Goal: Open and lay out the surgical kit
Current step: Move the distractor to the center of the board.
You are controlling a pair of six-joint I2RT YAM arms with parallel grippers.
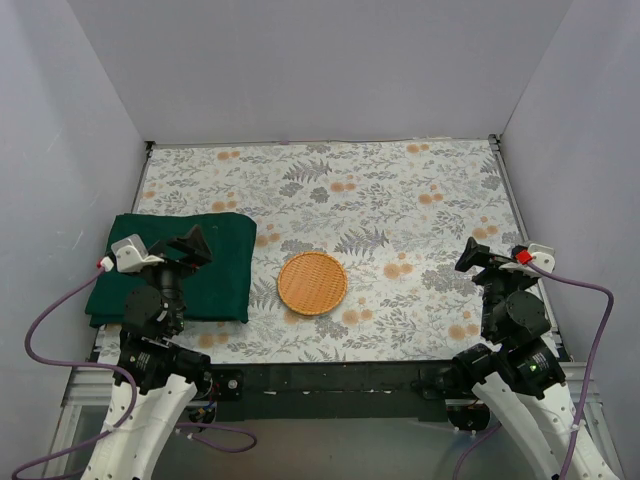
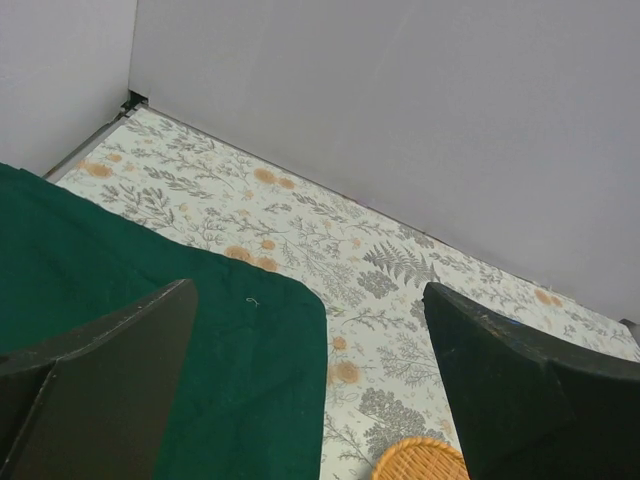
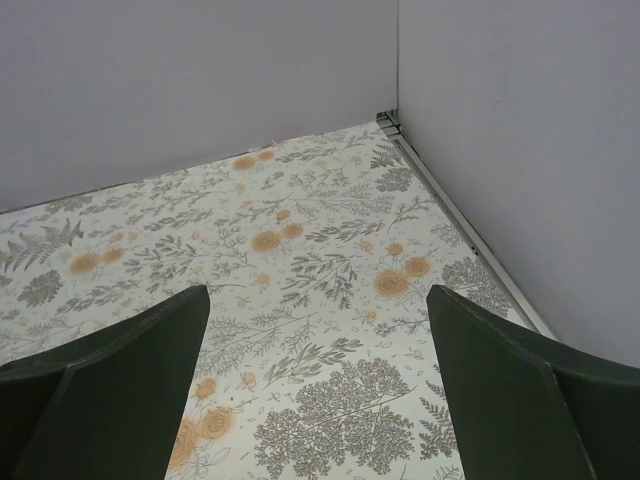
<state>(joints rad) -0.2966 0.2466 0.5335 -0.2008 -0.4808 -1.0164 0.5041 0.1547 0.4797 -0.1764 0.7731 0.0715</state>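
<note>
The surgical kit (image 1: 215, 265) lies as a folded dark green cloth bundle at the left of the table; whatever it wraps is hidden. My left gripper (image 1: 188, 247) hovers over the bundle's near middle, open, nothing between its fingers. In the left wrist view the green cloth (image 2: 150, 300) fills the lower left, its rounded corner between the wide-apart fingers (image 2: 110, 370) of my left gripper (image 2: 310, 330). My right gripper (image 1: 475, 255) hangs open over bare table at the right. The right wrist view has only flowered tabletop between the spread jaws of my right gripper (image 3: 318, 340).
A round woven orange basket (image 1: 313, 283) sits at the table's near middle, just right of the green bundle; its rim (image 2: 420, 460) peeks into the left wrist view. Grey walls close the table on three sides. A metal edge strip (image 3: 460, 225) runs along the right wall.
</note>
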